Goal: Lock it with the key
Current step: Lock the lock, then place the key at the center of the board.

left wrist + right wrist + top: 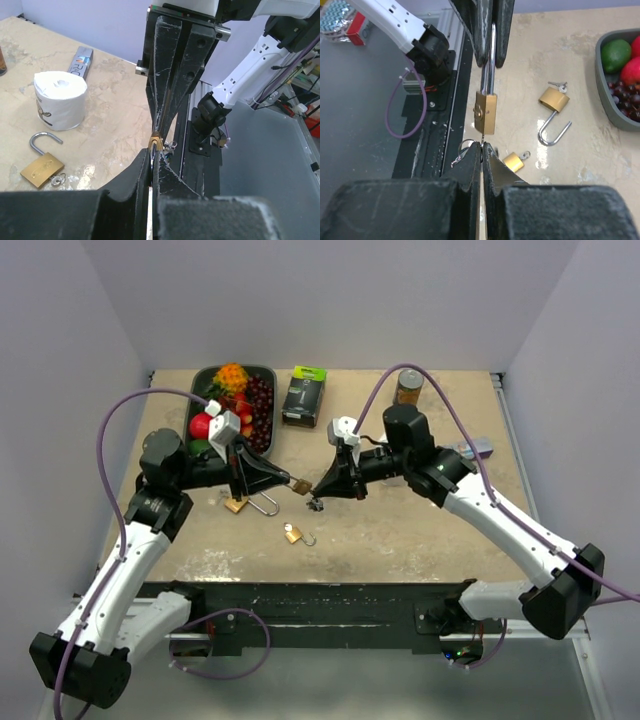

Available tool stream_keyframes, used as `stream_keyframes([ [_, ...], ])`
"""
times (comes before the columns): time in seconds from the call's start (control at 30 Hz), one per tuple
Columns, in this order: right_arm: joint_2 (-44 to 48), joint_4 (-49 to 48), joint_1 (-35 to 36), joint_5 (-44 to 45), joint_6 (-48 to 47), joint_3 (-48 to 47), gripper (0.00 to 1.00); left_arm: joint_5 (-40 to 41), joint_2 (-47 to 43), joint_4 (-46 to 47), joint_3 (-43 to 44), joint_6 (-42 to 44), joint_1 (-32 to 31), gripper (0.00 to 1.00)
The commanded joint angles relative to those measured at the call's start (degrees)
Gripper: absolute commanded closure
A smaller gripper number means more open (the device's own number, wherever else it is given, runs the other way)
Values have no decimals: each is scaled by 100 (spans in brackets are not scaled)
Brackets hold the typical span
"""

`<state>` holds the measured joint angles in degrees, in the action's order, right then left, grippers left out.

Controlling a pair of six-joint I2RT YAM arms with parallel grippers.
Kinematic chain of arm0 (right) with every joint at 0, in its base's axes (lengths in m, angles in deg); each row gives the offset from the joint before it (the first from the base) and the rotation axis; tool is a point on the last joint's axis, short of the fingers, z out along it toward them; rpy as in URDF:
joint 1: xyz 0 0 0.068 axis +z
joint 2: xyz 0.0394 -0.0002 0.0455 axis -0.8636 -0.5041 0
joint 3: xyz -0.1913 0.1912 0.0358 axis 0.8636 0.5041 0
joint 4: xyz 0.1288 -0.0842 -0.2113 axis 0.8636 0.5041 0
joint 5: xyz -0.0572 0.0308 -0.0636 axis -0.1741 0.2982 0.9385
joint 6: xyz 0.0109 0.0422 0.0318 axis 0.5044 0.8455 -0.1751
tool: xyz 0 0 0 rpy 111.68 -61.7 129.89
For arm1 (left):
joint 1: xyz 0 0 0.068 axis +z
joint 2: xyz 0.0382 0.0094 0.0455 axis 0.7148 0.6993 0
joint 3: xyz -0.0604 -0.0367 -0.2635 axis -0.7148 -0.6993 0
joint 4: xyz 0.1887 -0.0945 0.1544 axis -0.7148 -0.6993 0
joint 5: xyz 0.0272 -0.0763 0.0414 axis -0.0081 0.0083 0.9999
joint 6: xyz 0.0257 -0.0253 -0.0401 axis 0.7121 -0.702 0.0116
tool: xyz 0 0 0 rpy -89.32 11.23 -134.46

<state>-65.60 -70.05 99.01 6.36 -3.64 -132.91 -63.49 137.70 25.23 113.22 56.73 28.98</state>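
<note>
mounting rail (320, 612): dark, along the near edge of the table (400, 540), with both arms rising from it.
small padlock (292, 534): brass, lying on the table just beyond the rail.
open padlock (240, 504): larger, lying flat under the left arm, shackle swung out.
held padlock (300, 486): raised above mid-table, between the two grippers.
left gripper (285, 480): clenched on the held padlock's shackle.
right gripper (320, 488): clamped tight on the key (483, 137), whose blade meets the held padlock's underside.
tray (272, 410): far left, holding fruit.
black box (303, 397): lying flat just beside the tray.
jar (408, 386): at the far edge.
</note>
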Motion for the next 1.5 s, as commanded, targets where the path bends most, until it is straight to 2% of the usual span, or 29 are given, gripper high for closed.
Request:
stream_keyframes([
  [0.0, 281, 677, -289, 114, -364, 172, 100, 155, 129, 713, 346, -196, 196, 100],
  [0.17, 334, 1203, -1001, -97, -758, 313, 100, 120, 454, 1688, 531, -697, 548, 100],
  [0.27, 194, 1923, -1641, -10, -1408, 147, 100, 128, 542, 1699, 558, -524, 566, 100],
  [0.33, 27, 2783, -2379, -27, -2160, -81, 100, 190, 525, 1532, 488, -391, 566, 100],
  [0.43, -447, 3786, -3189, 586, -2918, -468, 100, 199, 516, 1233, 443, -14, 566, 100],
  [0.5, -824, 4347, -3741, 877, -3349, -722, 100, 225, 586, 700, 626, 539, 566, 100],
  [0.57, -1045, 4587, -4172, 1211, -3527, -829, 100, 277, 700, 129, 776, 1100, 566, 100],
  [0.67, -1441, 4982, -4938, 1624, -3931, -899, 100, 357, 745, -164, 856, 1445, 566, 100],
  [0.8, -1758, 4984, -5982, 2081, -4239, -812, 100, 366, 701, -182, 725, 1578, 566, 100],
  [1.0, -2004, 4545, -6846, 2846, -4511, -531, 100, 366, 701, -156, 584, 1587, 557, 100],
  [1.27, -2408, 4053, -7330, 3488, -4451, -320, 100, 348, 683, -174, 435, 1648, 557, 100],
  [1.47, -2611, 3648, -7365, 3805, -4310, -109, 100, 313, 700, -174, 382, 1666, 548, 100],
])
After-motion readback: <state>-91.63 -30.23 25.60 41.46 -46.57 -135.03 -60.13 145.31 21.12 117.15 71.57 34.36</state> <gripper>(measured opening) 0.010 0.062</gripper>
